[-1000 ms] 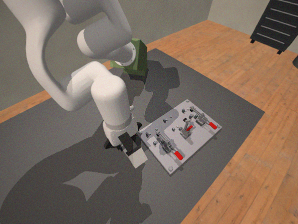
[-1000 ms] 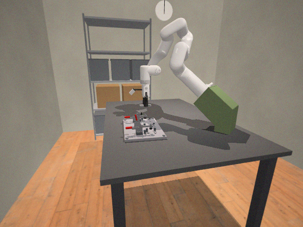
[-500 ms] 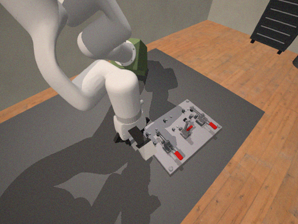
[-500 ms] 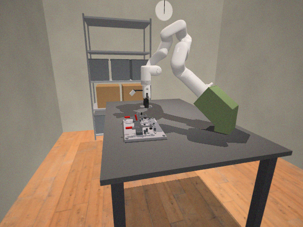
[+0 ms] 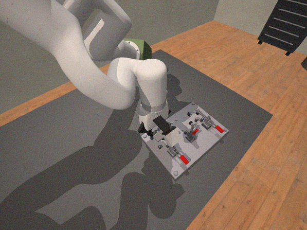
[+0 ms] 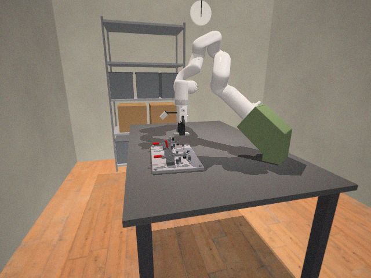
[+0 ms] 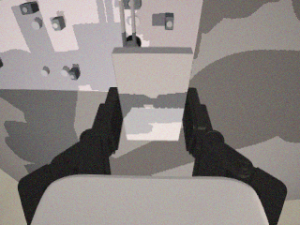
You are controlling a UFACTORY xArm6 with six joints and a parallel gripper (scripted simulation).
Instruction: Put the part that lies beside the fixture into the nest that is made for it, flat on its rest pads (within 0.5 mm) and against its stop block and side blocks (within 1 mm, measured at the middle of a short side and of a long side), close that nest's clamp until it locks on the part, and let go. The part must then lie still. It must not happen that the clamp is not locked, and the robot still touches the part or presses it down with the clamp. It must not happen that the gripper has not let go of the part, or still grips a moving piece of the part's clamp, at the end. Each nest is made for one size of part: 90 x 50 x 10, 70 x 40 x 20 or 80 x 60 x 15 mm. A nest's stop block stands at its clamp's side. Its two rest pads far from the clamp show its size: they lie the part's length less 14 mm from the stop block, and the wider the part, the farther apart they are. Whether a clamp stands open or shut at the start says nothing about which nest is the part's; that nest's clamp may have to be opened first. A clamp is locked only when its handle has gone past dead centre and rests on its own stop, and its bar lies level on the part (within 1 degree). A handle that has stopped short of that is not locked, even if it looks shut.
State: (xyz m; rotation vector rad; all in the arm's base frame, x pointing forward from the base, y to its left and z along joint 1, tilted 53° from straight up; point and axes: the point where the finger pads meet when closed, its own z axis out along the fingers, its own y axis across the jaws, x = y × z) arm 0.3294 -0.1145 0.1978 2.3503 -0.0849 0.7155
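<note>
My gripper (image 5: pixel 158 131) (image 6: pixel 180 129) (image 7: pixel 152 100) is shut on the part (image 5: pixel 172 137) (image 6: pixel 178 133) (image 7: pixel 152 75), a pale grey rectangular block held by its long sides. The part hangs just above the grey fixture plate (image 5: pixel 201 150) (image 6: pixel 179 168), over the nest at the plate's near-left end. The middle clamp's handle (image 5: pixel 195 131) stands raised. The far clamp's handle (image 5: pixel 218 128) lies low. The rest pads under the part are hidden.
The fixture lies on a dark table (image 6: pixel 227 185). The arm's green base block (image 5: pixel 144 49) (image 6: pixel 265 138) stands at the table's back. A metal shelf (image 6: pixel 144 64) with boxes stands behind the table. Small blocks and pins (image 7: pixel 164 21) stick up from the plate.
</note>
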